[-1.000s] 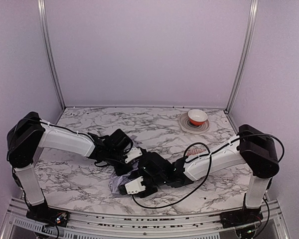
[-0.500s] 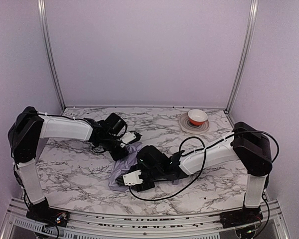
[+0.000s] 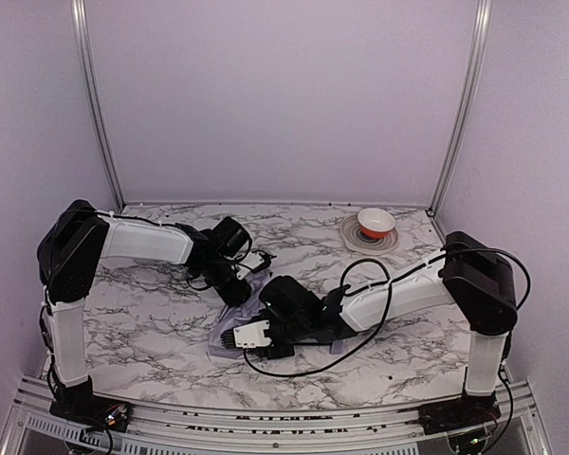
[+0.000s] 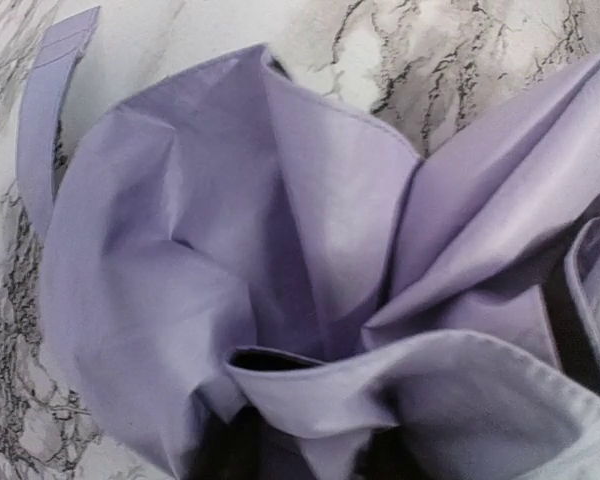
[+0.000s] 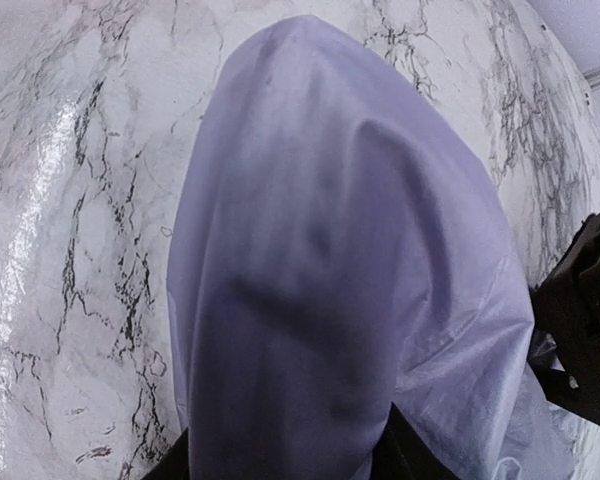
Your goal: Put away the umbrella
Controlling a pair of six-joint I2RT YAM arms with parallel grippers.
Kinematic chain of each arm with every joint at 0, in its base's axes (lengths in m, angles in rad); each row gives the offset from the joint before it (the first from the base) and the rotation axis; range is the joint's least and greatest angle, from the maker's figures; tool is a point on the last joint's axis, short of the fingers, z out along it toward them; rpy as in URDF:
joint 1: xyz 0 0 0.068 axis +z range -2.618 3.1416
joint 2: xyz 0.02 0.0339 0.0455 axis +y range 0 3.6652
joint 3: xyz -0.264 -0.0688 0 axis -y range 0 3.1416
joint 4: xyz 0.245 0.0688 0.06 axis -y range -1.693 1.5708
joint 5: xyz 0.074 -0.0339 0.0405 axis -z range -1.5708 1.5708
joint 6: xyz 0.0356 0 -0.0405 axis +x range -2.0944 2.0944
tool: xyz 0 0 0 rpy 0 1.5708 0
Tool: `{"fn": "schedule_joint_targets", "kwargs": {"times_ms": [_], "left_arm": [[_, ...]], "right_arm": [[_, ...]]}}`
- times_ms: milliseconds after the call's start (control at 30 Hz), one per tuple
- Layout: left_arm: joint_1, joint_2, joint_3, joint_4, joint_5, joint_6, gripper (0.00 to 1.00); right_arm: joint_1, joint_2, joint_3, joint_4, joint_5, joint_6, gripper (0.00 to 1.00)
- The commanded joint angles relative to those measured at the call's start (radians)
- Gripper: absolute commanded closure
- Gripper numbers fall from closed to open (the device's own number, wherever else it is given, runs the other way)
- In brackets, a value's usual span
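Observation:
The umbrella (image 3: 244, 301) lies as a crumpled pale lavender bundle on the marble table, between my two grippers. My left gripper (image 3: 238, 283) is at its far end. In the left wrist view the umbrella's folds (image 4: 280, 250) fill the frame and cover the left gripper (image 4: 300, 452), so its fingers show only as dark patches. My right gripper (image 3: 231, 338) is at the near end. There the umbrella's rounded fabric bundle (image 5: 330, 280) fills the gap of the right gripper (image 5: 290, 455), touching both dark fingers. A lavender strap (image 4: 45, 120) trails onto the table.
A red bowl (image 3: 376, 222) sits on a round plate (image 3: 365, 243) at the back right of the table (image 3: 152, 322). The left arm's black wrist (image 5: 585, 320) shows at the right edge of the right wrist view. Purple walls enclose the table.
The left arm has swung toward the back of the table, drawing the fabric out with it. The right gripper has stayed almost in place at the bundle and its jaws have narrowed on it.

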Motion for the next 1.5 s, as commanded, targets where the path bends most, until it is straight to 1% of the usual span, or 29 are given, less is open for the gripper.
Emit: {"fn": "schedule_joint_targets", "kwargs": {"times_ms": [0, 133, 167, 200, 267, 300, 400, 500, 567, 633, 700, 733, 767, 833, 900, 933, 1000, 1133, 1267, 1333, 1400, 1467], "left_arm": [[0.087, -0.041, -0.042, 0.036, -0.153, -0.051, 0.41], [0.191, -0.243, -0.124, 0.23, -0.106, -0.122, 0.08], [0.217, -0.305, -0.155, 0.29, -0.091, -0.137, 0.02], [0.237, -0.366, -0.198, 0.356, -0.084, -0.145, 0.01], [0.237, -0.532, -0.296, 0.459, -0.081, -0.12, 0.01], [0.226, -0.601, -0.347, 0.486, -0.071, -0.101, 0.01], [0.147, -0.81, -0.524, 0.603, -0.069, -0.022, 0.05], [0.005, -0.956, -0.669, 0.607, -0.092, 0.096, 0.11], [-0.132, -1.025, -0.741, 0.548, -0.076, 0.192, 0.17], [-0.255, -1.077, -0.798, 0.484, -0.068, 0.25, 0.19], [-0.353, -1.112, -0.848, 0.454, -0.112, 0.28, 0.25], [-0.394, -1.121, -0.867, 0.45, -0.146, 0.294, 0.28], [-0.424, -1.123, -0.876, 0.444, -0.175, 0.307, 0.28], [-0.461, -1.103, -0.872, 0.422, -0.191, 0.324, 0.28], [-0.485, -1.028, -0.857, 0.412, -0.224, 0.339, 0.25], [-0.498, -0.992, -0.847, 0.414, -0.265, 0.348, 0.22], [-0.521, -0.873, -0.829, 0.431, -0.347, 0.367, 0.18], [-0.528, -0.713, -0.807, 0.472, -0.437, 0.358, 0.09], [-0.528, -0.607, -0.807, 0.541, -0.521, 0.388, 0.07], [-0.528, -0.546, -0.773, 0.526, -0.554, 0.385, 0.1], [-0.526, -0.484, -0.732, 0.472, -0.56, 0.378, 0.16], [-0.526, -0.435, -0.704, 0.435, -0.534, 0.366, 0.31]], "right_arm": [[0.022, 0.086, -0.047, -0.313, -0.121, 0.054, 0.6], [0.0, 0.088, -0.048, -0.334, -0.16, 0.093, 0.61], [-0.007, 0.091, -0.05, -0.337, -0.172, 0.101, 0.61], [-0.013, 0.094, -0.051, -0.34, -0.189, 0.112, 0.62], [-0.03, 0.103, -0.048, -0.346, -0.227, 0.135, 0.62], [-0.039, 0.108, -0.045, -0.351, -0.247, 0.14, 0.62], [-0.063, 0.132, -0.022, -0.377, -0.308, 0.162, 0.63], [-0.086, 0.171, 0.019, -0.425, -0.377, 0.177, 0.64], [-0.103, 0.198, 0.045, -0.453, -0.432, 0.191, 0.65], [-0.127, 0.216, 0.062, -0.474, -0.474, 0.201, 0.66], [-0.148, 0.22, 0.069, -0.489, -0.529, 0.209, 0.66], [-0.16, 0.223, 0.073, -0.495, -0.562, 0.214, 0.66], [-0.172, 0.228, 0.08, -0.506, -0.594, 0.22, 0.66], [-0.19, 0.245, 0.107, -0.538, -0.635, 0.235, 0.66], [-0.199, 0.268, 0.133, -0.567, -0.642, 0.247, 0.67], [-0.201, 0.271, 0.141, -0.575, -0.648, 0.247, 0.67], [-0.202, 0.274, 0.143, -0.578, -0.659, 0.245, 0.67], [-0.204, 0.274, 0.148, -0.596, -0.656, 0.248, 0.67], [-0.205, 0.278, 0.151, -0.612, -0.673, 0.232, 0.67], [-0.205, 0.282, 0.161, -0.618, -0.671, 0.227, 0.67], [-0.206, 0.284, 0.172, -0.623, -0.675, 0.222, 0.67], [-0.21, 0.282, 0.182, -0.628, -0.691, 0.217, 0.67]]}}
